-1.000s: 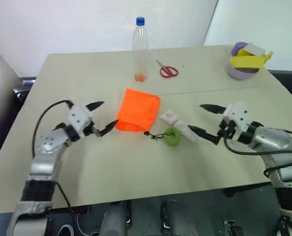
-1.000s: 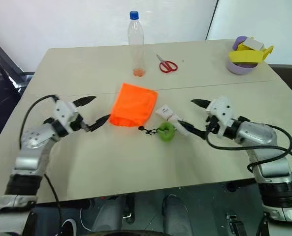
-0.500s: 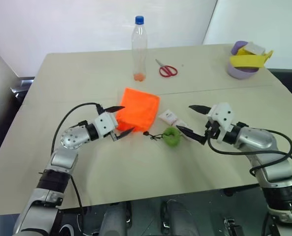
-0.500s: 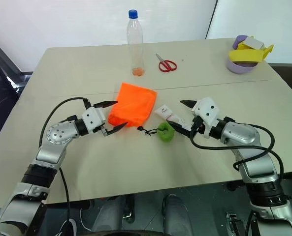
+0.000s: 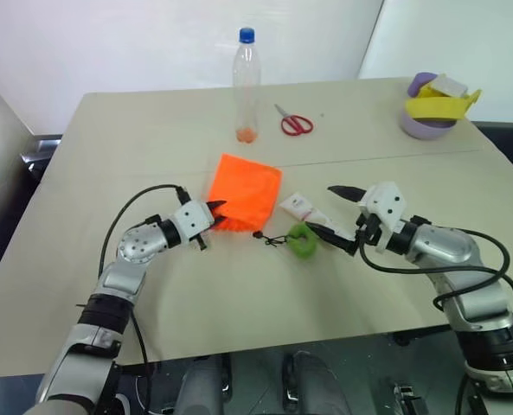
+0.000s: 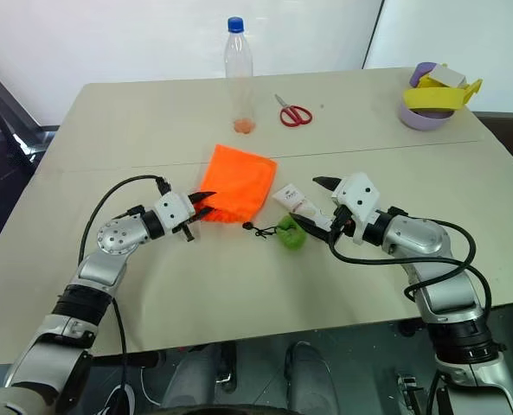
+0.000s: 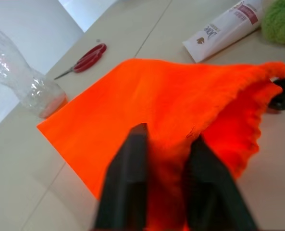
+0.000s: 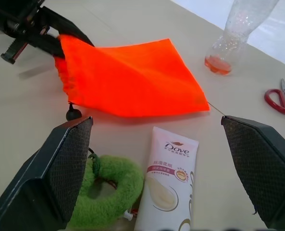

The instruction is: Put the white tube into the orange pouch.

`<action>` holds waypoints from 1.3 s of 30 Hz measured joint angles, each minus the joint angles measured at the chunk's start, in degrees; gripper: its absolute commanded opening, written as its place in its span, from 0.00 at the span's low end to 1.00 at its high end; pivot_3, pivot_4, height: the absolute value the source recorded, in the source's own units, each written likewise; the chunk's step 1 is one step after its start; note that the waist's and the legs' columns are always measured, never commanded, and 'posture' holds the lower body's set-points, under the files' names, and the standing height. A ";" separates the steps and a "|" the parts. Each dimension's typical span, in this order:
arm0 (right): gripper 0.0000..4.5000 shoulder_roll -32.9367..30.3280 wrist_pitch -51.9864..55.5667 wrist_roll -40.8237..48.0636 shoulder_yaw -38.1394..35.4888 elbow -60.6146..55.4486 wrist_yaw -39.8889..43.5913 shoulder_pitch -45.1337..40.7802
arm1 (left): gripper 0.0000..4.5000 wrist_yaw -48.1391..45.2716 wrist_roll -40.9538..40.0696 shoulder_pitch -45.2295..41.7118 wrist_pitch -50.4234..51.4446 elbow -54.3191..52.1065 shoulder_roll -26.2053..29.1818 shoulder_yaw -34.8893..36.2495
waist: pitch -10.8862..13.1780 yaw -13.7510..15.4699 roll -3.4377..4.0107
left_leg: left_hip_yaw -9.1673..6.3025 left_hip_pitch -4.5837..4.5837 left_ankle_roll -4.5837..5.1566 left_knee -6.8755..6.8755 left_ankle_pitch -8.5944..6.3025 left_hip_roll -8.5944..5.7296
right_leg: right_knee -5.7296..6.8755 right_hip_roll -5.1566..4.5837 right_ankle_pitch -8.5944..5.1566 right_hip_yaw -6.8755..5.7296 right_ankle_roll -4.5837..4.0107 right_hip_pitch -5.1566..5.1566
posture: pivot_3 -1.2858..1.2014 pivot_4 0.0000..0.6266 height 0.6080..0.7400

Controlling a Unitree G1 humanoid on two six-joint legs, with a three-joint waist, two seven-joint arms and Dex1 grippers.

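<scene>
Left tool [image 5: 211, 207] pinched shut on the orange pouch [image 5: 246, 192], its tips half buried in fabric, while the right tool [image 5: 340, 214] gapes wide, empty, hiding the white tube [image 5: 306, 210] cap.

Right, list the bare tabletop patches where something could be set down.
Bare: the near table strip in front of both grippers, and the far left corner beside the clear bottle. Crowded: the middle, around the orange pouch, white tube and green ring.
</scene>
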 measured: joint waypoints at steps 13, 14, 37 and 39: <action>1.00 0.19 -1.66 -1.69 0.02 0.43 -0.23 -0.43 | 0.01 -2.87 -3.01 2.18 5.06 -4.42 1.60 0.14 | 0.00 -0.10 0.00 | 0.00 -0.01 0.01 0.00 0.01 0.01 | 0.01 0.01 0.01 0.00 0.01 -0.01 | 0.52 0.24 1.00; 1.00 0.18 -1.71 -1.70 0.01 0.43 -0.19 -0.34 | 0.01 -2.92 -3.27 2.85 6.35 -5.83 1.97 0.17 | 0.00 -0.11 0.00 | 0.00 0.00 0.01 0.00 0.01 0.01 | 0.01 0.01 0.01 0.00 0.01 -0.01 | 0.52 0.24 1.00; 1.00 -1.91 -5.86 -7.96 0.03 10.34 0.54 2.54 | 0.01 -3.25 -17.57 9.24 51.87 -39.33 3.44 1.95 | 0.00 -0.16 0.00 | -0.02 0.03 0.00 0.04 0.02 -0.01 | 0.03 0.04 -0.04 0.02 -0.06 0.04 | 0.52 0.24 1.00; 1.00 -1.92 -5.51 -7.95 0.04 10.66 0.59 2.96 | 0.01 -2.63 -18.07 9.14 52.30 -39.82 3.37 2.19 | 0.00 -0.15 0.00 | -0.03 0.03 0.00 0.05 0.02 -0.01 | 0.03 0.04 -0.05 0.02 -0.07 0.05 | 0.52 0.24 1.00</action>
